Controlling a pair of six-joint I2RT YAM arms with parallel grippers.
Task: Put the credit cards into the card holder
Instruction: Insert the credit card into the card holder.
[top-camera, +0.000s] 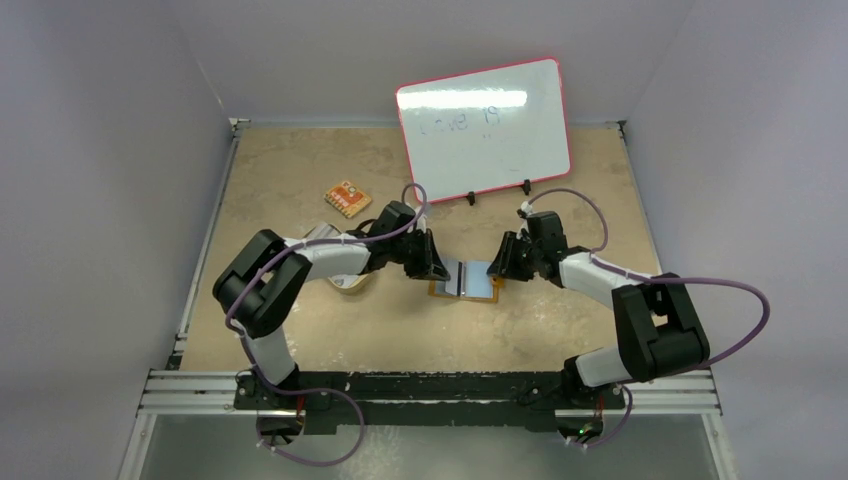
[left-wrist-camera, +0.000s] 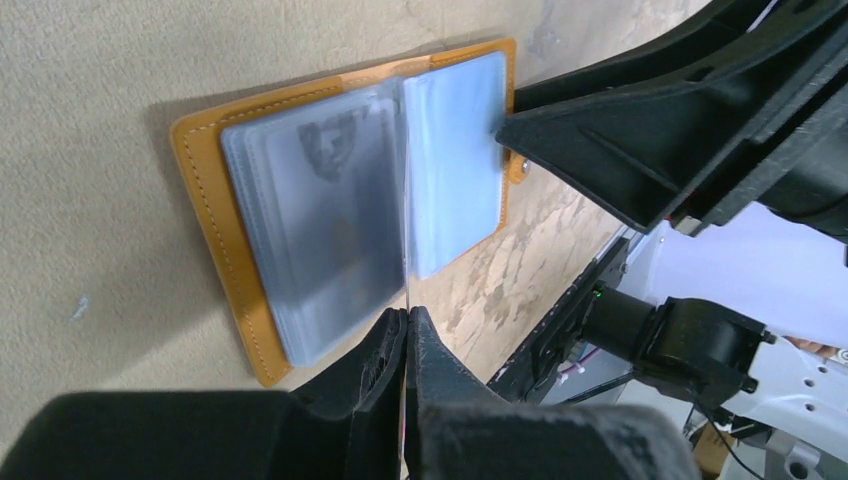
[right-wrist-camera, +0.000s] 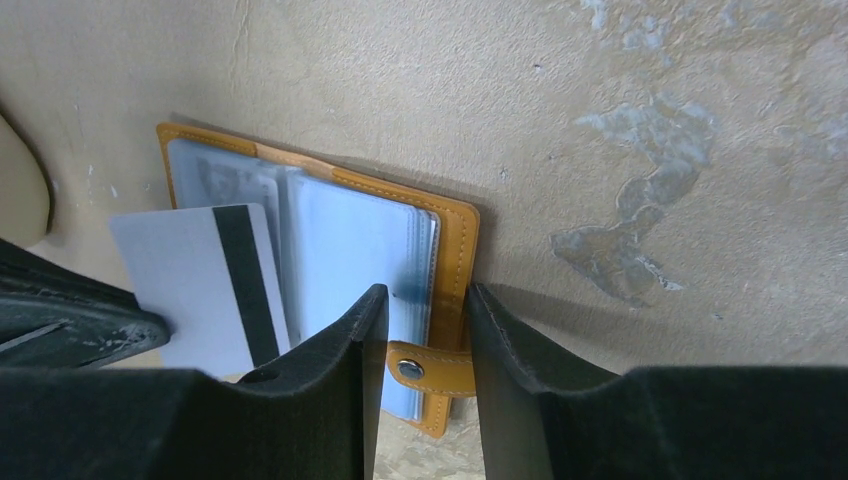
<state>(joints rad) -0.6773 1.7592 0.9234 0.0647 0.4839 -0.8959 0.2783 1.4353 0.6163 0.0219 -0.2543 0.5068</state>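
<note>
The orange card holder (top-camera: 440, 292) lies open on the table, its pale blue sleeves up; it also shows in the left wrist view (left-wrist-camera: 210, 200) and the right wrist view (right-wrist-camera: 455, 250). My left gripper (top-camera: 437, 268) is shut on a grey credit card (right-wrist-camera: 190, 285) with a dark stripe and holds it on edge over the holder's middle fold. In the left wrist view the card (left-wrist-camera: 408, 275) is a thin line above the gripper (left-wrist-camera: 408, 312). My right gripper (top-camera: 497, 270) is part shut; in its own view the gripper (right-wrist-camera: 427, 295) straddles the holder's right edge and snap tab (right-wrist-camera: 425, 368), one finger on the sleeves.
A white board (top-camera: 485, 130) stands at the back. An orange patterned flat piece (top-camera: 347, 199) lies at the back left. A tan dish (top-camera: 352, 284) sits partly under my left arm, with something grey (top-camera: 322, 233) behind the arm. Walls close in both sides.
</note>
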